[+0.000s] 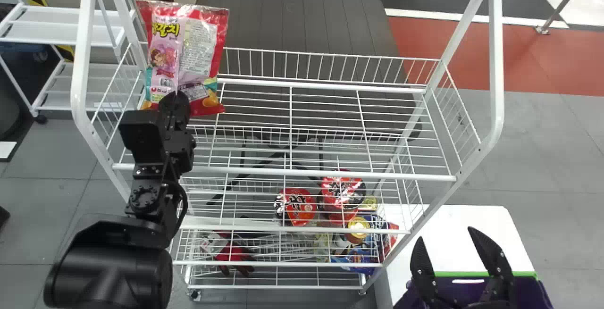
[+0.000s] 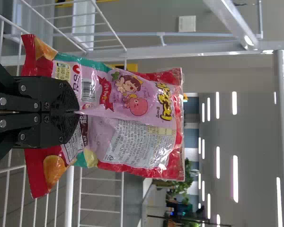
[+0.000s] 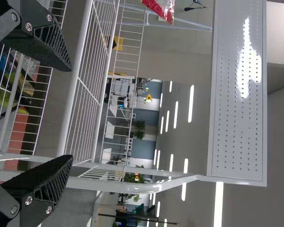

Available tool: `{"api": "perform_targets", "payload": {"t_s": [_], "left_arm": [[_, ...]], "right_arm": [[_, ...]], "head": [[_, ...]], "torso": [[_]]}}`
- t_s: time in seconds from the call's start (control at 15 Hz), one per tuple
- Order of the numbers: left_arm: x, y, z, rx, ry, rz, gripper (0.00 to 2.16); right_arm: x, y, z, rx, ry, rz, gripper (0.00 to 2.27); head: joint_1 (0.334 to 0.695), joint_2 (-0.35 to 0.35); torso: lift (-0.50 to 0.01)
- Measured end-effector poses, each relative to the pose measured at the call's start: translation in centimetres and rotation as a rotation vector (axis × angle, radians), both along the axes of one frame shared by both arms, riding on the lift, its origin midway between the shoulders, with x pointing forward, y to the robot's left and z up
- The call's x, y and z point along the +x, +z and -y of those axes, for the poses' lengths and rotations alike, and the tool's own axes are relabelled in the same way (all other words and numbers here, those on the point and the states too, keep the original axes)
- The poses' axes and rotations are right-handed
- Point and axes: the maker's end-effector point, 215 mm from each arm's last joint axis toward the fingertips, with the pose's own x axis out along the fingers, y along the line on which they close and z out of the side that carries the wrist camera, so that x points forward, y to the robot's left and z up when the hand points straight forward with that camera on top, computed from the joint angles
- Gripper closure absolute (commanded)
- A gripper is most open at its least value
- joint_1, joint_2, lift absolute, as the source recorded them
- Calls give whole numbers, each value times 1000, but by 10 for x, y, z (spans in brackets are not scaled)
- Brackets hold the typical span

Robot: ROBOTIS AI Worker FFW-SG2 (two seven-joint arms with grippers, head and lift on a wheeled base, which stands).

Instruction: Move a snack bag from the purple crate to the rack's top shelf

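Note:
My left gripper [image 1: 175, 99] is at the left end of the rack's top shelf [image 1: 325, 111] in the head view, shut on the lower middle of a red and pink snack bag [image 1: 198, 49]. The left wrist view has the same gripper [image 2: 78, 112] pinching the snack bag [image 2: 132, 109], its film gathered at the fingertips. Whether the bag touches the shelf wires, I cannot tell. My right gripper [image 1: 446, 247] is open over the purple crate [image 1: 542, 295] at the lower right; in the right wrist view the gripper [image 3: 71, 113] has its fingers wide apart with nothing between them.
Red-lidded cups [image 1: 296, 206], cans and packets lie on lower shelves. White posts [image 1: 496, 63] and wire rims bound the rack. A white table [image 1: 472, 224] stands under the crate, a smaller white rack [image 1: 61, 26] at the left, and a dark grey surface [image 1: 306, 21] behind.

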Motion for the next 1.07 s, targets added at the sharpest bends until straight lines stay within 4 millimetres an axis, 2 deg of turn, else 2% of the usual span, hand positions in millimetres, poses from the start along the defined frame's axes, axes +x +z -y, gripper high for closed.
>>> {"api": "perform_targets", "payload": {"t_s": [0.2,0.53,1.07], "left_arm": [[-1,6,3,-6,0,55,1295],[12,-11,22,-2,-12,103,1295],[27,-6,-1,-33,48,186,1291]], "right_arm": [[0,0,-1,0,2,0,184],[0,0,-3,0,6,0,184],[0,0,-5,1,10,1,184]], "head": [[695,-108],[695,-126],[695,-95]], "torso": [[0],[0],[0]]}}
